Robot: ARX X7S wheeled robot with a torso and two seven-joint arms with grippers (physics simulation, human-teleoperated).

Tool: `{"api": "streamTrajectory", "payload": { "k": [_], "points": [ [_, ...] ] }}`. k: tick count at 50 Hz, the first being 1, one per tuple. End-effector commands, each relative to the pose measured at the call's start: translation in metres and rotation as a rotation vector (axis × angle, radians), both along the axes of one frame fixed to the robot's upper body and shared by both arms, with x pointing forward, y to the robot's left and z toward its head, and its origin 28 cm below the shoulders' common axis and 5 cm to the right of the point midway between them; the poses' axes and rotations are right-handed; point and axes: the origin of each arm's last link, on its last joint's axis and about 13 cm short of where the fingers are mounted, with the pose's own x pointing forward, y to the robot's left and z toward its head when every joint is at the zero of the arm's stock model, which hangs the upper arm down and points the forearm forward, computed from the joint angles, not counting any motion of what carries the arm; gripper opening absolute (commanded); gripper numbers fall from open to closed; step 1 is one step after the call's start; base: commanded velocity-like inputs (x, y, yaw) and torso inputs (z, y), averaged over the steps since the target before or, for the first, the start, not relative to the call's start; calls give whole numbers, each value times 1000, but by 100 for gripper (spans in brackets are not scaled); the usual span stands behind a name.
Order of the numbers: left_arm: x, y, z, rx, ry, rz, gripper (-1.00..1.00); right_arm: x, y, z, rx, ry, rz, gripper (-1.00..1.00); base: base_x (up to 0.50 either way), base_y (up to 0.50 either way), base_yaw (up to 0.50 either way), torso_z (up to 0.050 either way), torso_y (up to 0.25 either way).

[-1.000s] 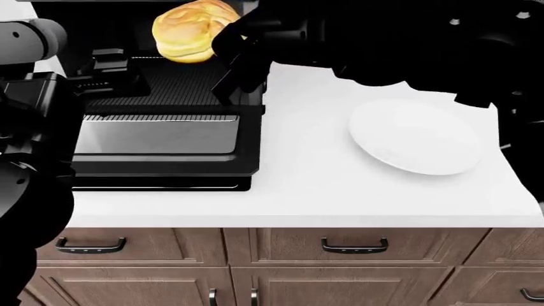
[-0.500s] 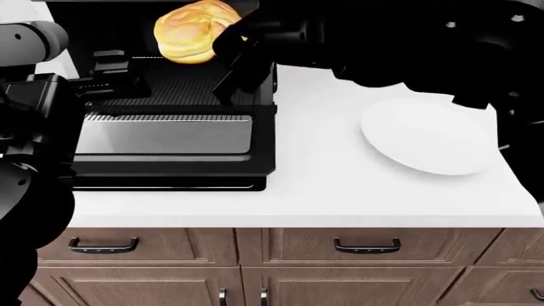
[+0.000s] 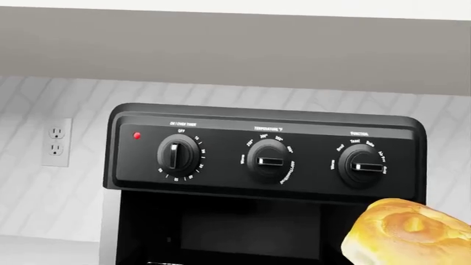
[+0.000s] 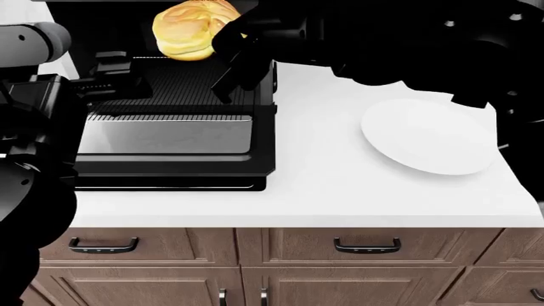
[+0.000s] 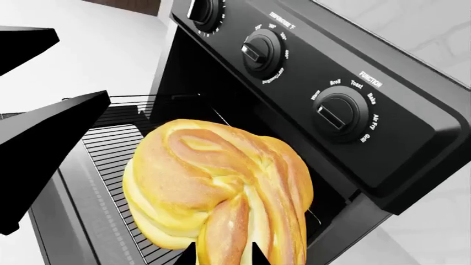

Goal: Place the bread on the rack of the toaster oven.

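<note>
My right gripper (image 4: 219,37) is shut on the bread (image 4: 187,30), a golden knotted roll, and holds it above the back of the rack (image 4: 191,86). The rack is a dark wire grid pulled out over the open drop-down door (image 4: 165,137) of the black toaster oven (image 3: 265,160). In the right wrist view the bread (image 5: 213,187) fills the middle between my two fingertips (image 5: 220,255), over the rack (image 5: 103,149). The bread (image 3: 408,232) also shows in the left wrist view. My left gripper (image 4: 114,73) is at the rack's left side, its fingers apart and empty.
A round white plate (image 4: 429,137) lies on the white counter (image 4: 340,185) to the right of the oven. Brown drawers with dark handles (image 4: 365,245) run below the counter's front edge. A wall outlet (image 3: 57,142) is beside the oven.
The view first shifted, so the oven and plate sit further right. The bread has since stayed in about the same place in my right gripper. The left gripper has stayed put.
</note>
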Motion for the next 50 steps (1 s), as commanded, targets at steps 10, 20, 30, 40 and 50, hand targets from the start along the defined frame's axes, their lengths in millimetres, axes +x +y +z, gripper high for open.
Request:
{"api": "streamTrajectory", "payload": {
  "k": [10, 20, 30, 40, 50],
  "points": [
    [1, -1, -2, -1, 3, -1, 100, -1, 0, 5, -3, -9, 6, -100, 0, 23, 0, 0, 0],
    [1, -1, -2, -1, 6, -3, 100, -1, 0, 4, -1, -9, 6, -100, 0, 322, 0, 0, 0],
    [1, -1, -2, -1, 5, -3, 100, 0, 0, 5, 2, -7, 7, -100, 0, 320, 0, 0, 0],
    [1, 0, -2, -2, 5, -2, 100, 8, -3, -8, -3, 33, -48, -100, 0, 31, 0, 0, 0],
    [2, -1, -3, -4, 6, -5, 100, 21, -9, -9, -16, 87, -126, -100, 0, 0, 0, 0, 0]
  ]
}}
